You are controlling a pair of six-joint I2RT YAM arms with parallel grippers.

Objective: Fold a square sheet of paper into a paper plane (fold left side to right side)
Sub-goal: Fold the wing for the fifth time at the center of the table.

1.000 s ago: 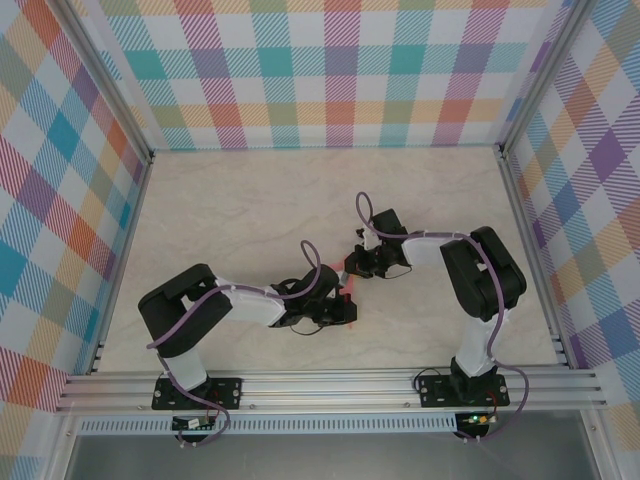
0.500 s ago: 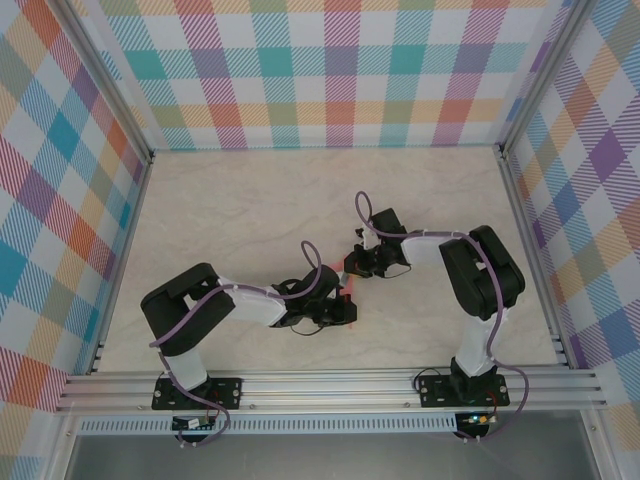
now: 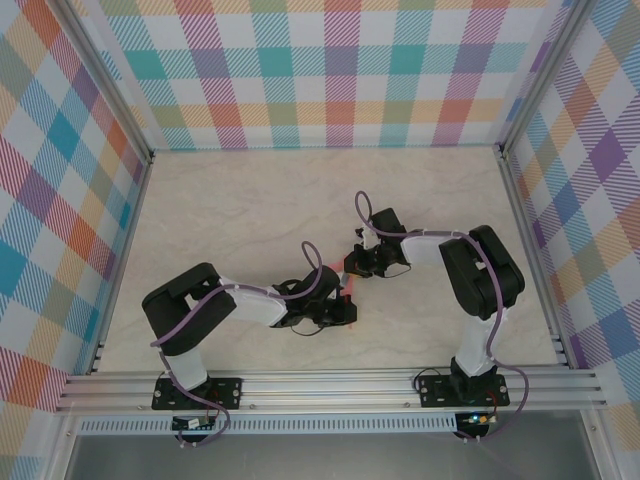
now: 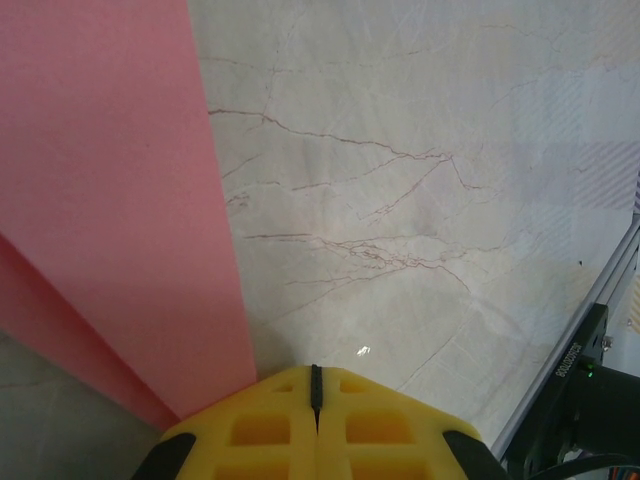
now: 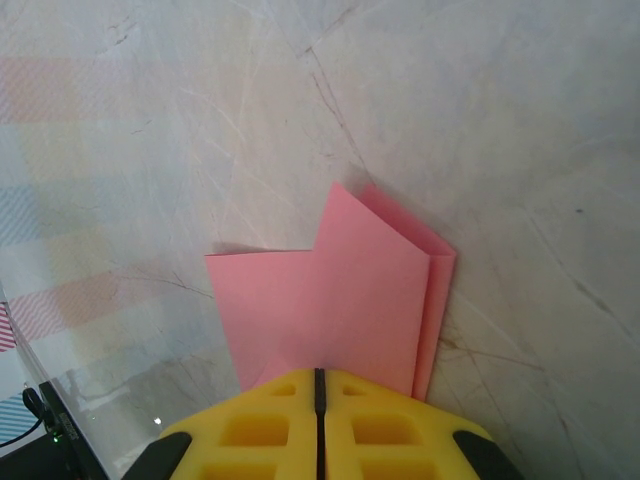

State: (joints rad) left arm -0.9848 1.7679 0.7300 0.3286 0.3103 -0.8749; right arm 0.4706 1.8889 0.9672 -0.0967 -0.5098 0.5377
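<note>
**Item:** pink sheet (image 5: 340,300), partly folded, lying flat on the marble-look table (image 3: 250,220). In the overhead view it sits just below mid-frame, where the two arms meet.

**Condition:** the right wrist view shows several layers at lower centre, with a pointed flap rising above a straight left edge and a narrow second layer along the right. In the left wrist view one long straight edge runs down the left of the frame.

**Left gripper** (image 4: 316,375): yellow fingers pressed together, tips just beside the sheet's edge, nothing visibly between them.

**Right gripper** (image 5: 319,378): fingers also closed, tips at the sheet's near edge (whether a layer is nipped cannot be told).

**Handling, as judged:** very light, limp and slick on the smooth top, so it is likely to slide or spring open. It creases permanently and tears easily.

**Where to hold:** pin the stacked layers flat with one tip. Lift only by a free edge or corner, never mid-panel.
</note>
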